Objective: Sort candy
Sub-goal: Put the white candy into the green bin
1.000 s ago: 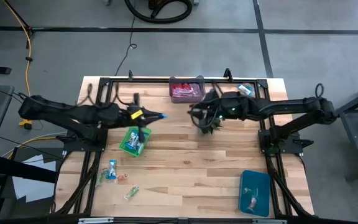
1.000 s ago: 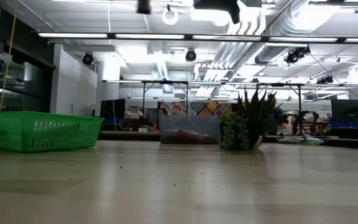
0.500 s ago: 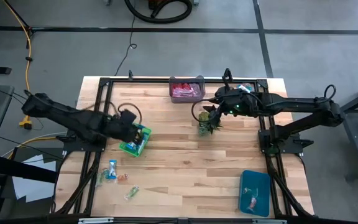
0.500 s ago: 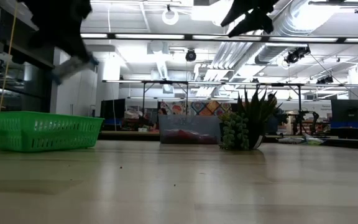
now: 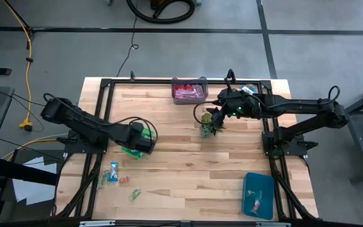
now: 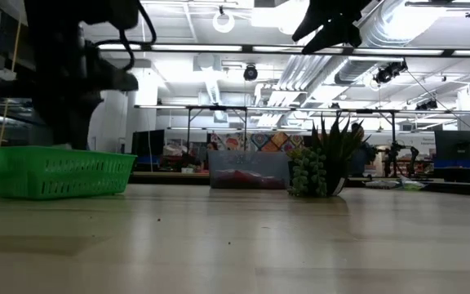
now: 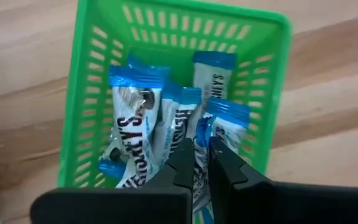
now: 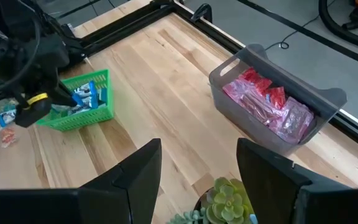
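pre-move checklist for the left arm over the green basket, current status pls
1. Left gripper over the green basket: ok, its tips sit above the blue-and-white candies inside.
2. Left fingers free of a wrapper: cannot tell; they stand nearly together, and nothing clearly shows between them.
3. Basket upright on the table: ok.
4. Loose candies waiting near the table's front left: ok, several remain unsorted.
5. Right gripper out of the way: ok, open, above the small plant, apart from the basket.
6. Grey bin and blue bin in place: ok.

Green basket (image 5: 135, 142), grey bin (image 5: 189, 91), succulent (image 5: 210, 123).
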{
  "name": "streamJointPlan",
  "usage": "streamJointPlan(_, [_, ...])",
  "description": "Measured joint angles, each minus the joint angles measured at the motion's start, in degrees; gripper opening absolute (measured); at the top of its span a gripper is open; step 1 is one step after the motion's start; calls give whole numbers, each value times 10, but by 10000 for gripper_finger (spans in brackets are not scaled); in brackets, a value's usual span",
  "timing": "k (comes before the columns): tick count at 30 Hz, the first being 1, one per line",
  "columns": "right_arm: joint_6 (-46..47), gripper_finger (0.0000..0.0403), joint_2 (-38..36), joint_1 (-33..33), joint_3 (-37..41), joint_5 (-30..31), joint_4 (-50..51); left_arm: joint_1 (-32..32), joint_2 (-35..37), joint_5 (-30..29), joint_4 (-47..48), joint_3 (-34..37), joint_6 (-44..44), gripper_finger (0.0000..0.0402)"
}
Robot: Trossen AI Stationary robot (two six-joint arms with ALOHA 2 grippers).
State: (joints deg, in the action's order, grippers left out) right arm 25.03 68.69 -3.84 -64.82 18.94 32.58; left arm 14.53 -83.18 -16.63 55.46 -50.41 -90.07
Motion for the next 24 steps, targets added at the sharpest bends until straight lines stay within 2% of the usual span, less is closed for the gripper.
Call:
streamJointPlan(6, [0,204,0,0,0,0,11,-12,-14,5,0,0,21,25])
streamJointPlan(14, [0,204,0,0,1,0,16,-12,13,16,2,0,73,102])
streamJointPlan(19, [0,204,0,0,1,0,15,-12,67,22,2,0,88,146])
streamJointPlan(24, [0,204,0,0,1,0,15,-12,170,9,-16,-3,104,169])
